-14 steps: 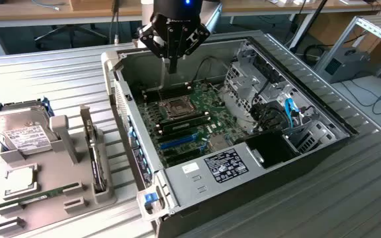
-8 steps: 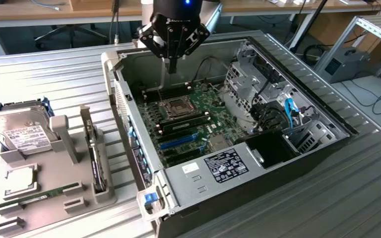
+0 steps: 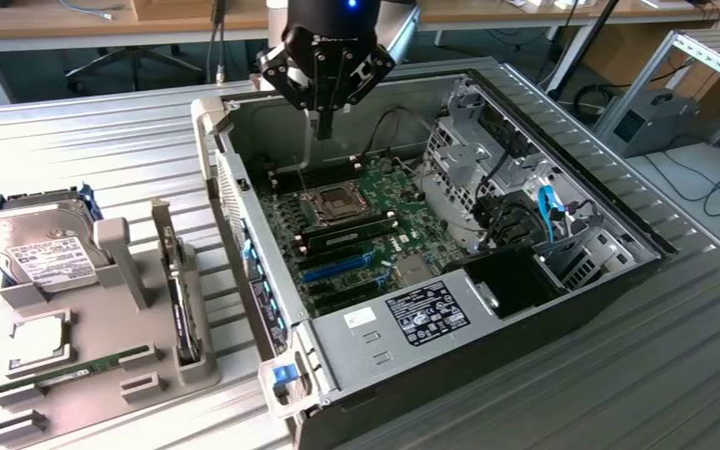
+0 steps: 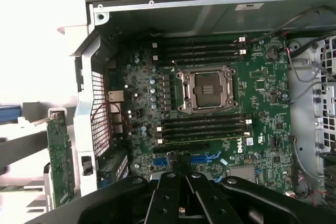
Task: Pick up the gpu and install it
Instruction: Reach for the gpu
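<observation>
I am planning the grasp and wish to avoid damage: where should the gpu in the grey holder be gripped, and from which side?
Probably the free upper edge of the gpu, approached straight down from above. It stands on edge in a slot of the grey holder, so its lower edge is seated while the thin board offers two flat faces for the jaws to close across.

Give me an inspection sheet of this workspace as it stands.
Surface: ribbed metal table, open computer case lying on it.
Job's things: gpu stands edge-on in the grey holder beside the case, not yet picked up.
Clutter: hard drive and RAM stick in the same holder.
Grippers: pincer shut, empty, above the motherboard.
Cables: blue cable and dark wires inside the case; floor cables.
Surroundings: desks, chair base, metal frame.
</observation>
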Tool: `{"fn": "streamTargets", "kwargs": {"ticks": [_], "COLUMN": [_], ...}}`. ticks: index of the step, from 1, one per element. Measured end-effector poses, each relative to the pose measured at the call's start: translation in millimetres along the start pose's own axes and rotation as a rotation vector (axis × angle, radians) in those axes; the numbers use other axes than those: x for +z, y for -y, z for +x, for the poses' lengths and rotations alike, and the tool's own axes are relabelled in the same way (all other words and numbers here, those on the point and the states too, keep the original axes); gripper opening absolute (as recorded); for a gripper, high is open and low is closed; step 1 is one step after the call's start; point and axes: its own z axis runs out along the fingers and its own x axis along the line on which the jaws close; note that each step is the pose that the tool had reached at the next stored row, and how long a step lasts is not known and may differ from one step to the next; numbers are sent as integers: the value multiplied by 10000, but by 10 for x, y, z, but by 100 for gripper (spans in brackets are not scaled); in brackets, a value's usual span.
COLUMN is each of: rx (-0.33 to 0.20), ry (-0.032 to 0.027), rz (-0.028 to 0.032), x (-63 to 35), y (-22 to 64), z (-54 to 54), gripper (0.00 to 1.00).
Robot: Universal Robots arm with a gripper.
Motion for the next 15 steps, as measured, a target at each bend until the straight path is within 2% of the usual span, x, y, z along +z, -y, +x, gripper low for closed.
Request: {"fn": "streamTargets", "kwargs": {"ticks": [15], "rx": [1], "ry": [0], "rz": [0], "x": [-1], "y": [3], "z": [34], "gripper": [11]}}
